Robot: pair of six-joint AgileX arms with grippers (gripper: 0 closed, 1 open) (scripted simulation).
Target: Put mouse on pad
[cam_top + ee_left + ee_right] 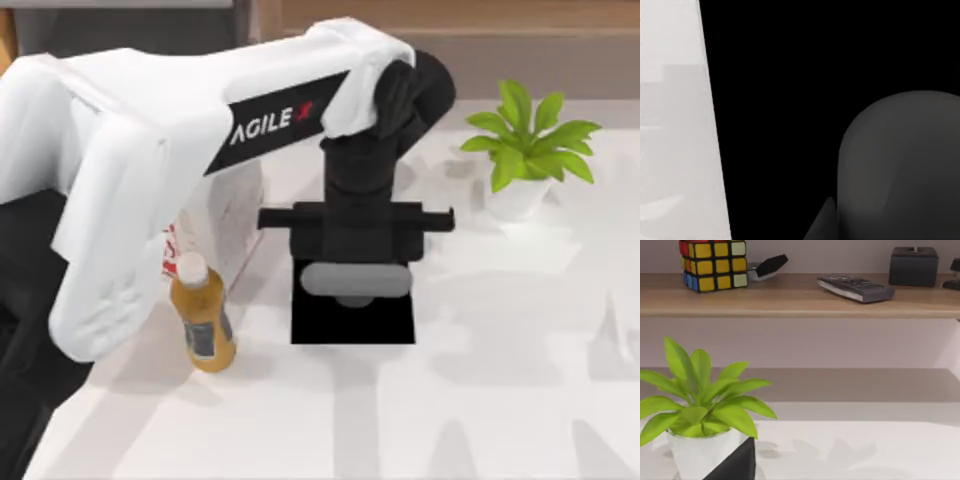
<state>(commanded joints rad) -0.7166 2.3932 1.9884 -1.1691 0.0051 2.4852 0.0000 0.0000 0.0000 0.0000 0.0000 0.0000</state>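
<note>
Currently: left gripper low over the pad, fingers' state cannot tell | mouse sits on pad, under gripper | containers: one white pot holding one plant; one orange bottle, capped; one carton | all on desk

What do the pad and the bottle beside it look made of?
The pad: thin, flat, matte black with no shine, likely fabric-topped rubber or foam. The bottle: glossy, see-through amber body with a white cap, probably plastic; glass can't be excluded.
</note>
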